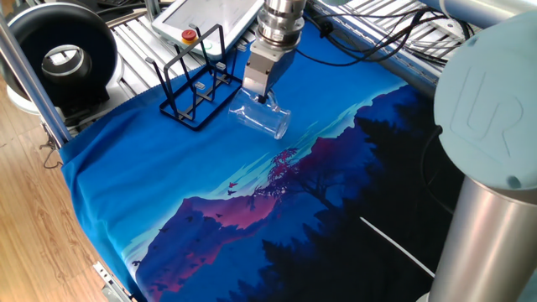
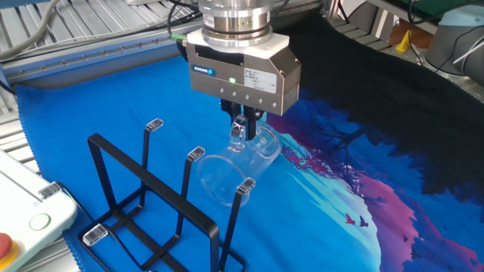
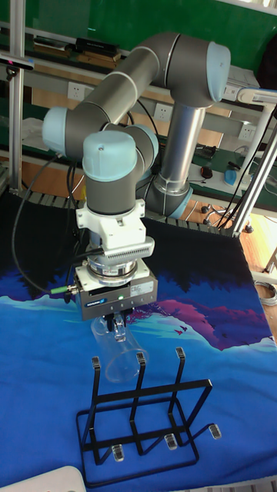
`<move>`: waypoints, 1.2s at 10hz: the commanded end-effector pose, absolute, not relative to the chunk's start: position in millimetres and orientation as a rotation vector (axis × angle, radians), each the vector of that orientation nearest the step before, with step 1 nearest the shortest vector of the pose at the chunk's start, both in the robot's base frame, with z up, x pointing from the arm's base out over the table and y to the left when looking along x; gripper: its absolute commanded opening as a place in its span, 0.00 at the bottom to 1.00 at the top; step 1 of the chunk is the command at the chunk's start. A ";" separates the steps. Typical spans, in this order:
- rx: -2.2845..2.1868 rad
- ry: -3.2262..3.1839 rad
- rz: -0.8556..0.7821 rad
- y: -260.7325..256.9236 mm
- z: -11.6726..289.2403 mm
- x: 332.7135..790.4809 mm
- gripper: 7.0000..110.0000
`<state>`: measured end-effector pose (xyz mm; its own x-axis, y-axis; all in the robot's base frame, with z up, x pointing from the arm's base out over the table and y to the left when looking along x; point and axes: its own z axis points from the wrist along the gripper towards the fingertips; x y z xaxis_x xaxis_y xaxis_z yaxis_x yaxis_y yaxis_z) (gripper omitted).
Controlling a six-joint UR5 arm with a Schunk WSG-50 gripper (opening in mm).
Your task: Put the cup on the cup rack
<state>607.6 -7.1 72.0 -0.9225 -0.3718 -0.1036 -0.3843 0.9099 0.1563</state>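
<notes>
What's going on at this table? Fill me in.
A UR5 arm is handling a clear cup. Its gripper is shut on the cup's handle, holding the cup on its side with the open mouth towards the black wire cup rack. The cup is right beside the rack's upright prongs but not on one yet. The rack stands on the blue printed cloth that covers the table.
</notes>
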 end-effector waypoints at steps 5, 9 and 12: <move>-0.629 2.912 0.328 3.5 74.9 621.3 0.15; -0.650 2.896 0.314 -4.1 76.4 618.5 0.15; -0.659 2.883 0.308 -9.4 75.9 617.2 0.15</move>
<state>616.8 -6.5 73.9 -0.8919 -0.4111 -0.1883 -0.4406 0.8837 0.1581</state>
